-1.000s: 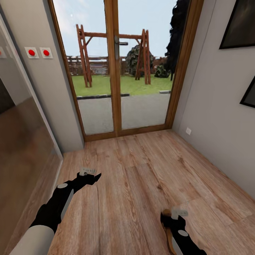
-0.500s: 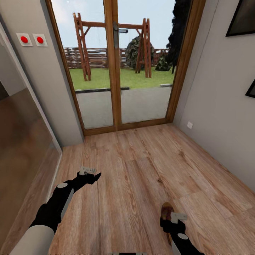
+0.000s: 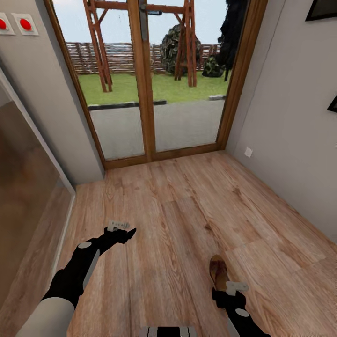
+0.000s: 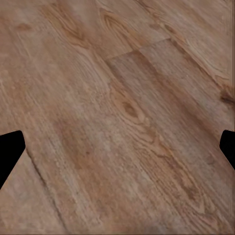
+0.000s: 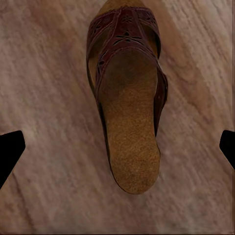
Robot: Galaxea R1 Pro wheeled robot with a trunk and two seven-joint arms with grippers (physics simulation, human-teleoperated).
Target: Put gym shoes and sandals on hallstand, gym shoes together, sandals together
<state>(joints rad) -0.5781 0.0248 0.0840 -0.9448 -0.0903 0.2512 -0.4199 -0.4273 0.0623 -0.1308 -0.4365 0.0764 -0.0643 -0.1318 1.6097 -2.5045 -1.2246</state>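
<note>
One dark brown sandal (image 3: 217, 270) with a tan insole lies flat on the wood-plank corridor floor (image 3: 187, 210), toe pointing toward the glass door. My right gripper (image 3: 225, 295) hovers above its heel end. In the right wrist view the sandal (image 5: 129, 122) lies between the spread fingertips of that open gripper (image 5: 117, 152), untouched. My left gripper (image 3: 125, 233) hangs open over bare floor (image 4: 117, 98), its fingertips (image 4: 10, 152) far apart. The gym shoes, the other sandal and the hallstand are out of view.
A wood-framed glass double door (image 3: 145, 79) closes the corridor ahead. A grey wall (image 3: 290, 140) with an outlet (image 3: 248, 151) runs along the right. A glossy brown panel (image 3: 23, 187) lines the left, with red buttons (image 3: 25, 23) above.
The head view has tilted down and the scene has shifted up. More of the sandal now shows ahead of the right gripper. The left arm holds the same pose.
</note>
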